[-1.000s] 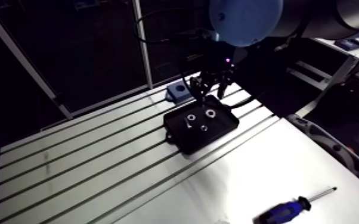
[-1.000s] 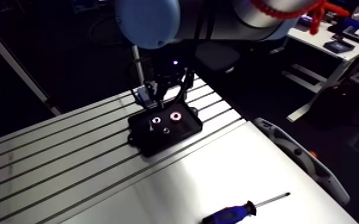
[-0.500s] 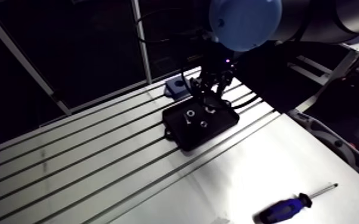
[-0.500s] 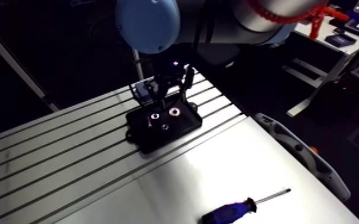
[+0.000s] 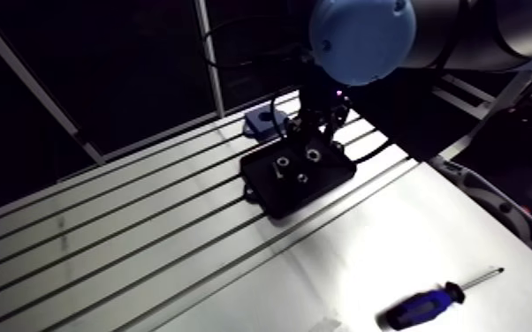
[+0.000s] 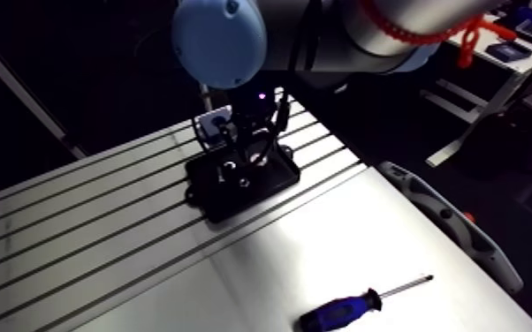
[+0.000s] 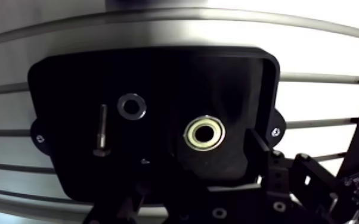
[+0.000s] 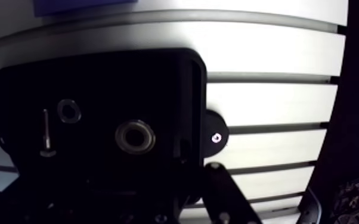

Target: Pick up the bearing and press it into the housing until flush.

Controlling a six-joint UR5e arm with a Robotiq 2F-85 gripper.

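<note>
Four small parts in black tray [image 7: 56, 83]: bearing [image 7: 204, 133], washer [image 7: 132, 107], bolt [image 7: 101, 131], nut. Gripper [image 7: 198, 174] right over bearing, fingers spread wide, nothing held. Arm view: blue housing [image 5: 261, 122] at tray's 11 o'clock, screwdriver [image 5: 427, 305] well off at 5.

A screwdriver [image 5: 424, 305] lies on the smooth part of the table [image 5: 102, 256], near its front right corner. A black tray [image 7: 68, 89] sits across the slots toward the far edge. It holds a bolt [image 7: 102, 130] and a washer [image 7: 121, 107], just beside each other.
</note>
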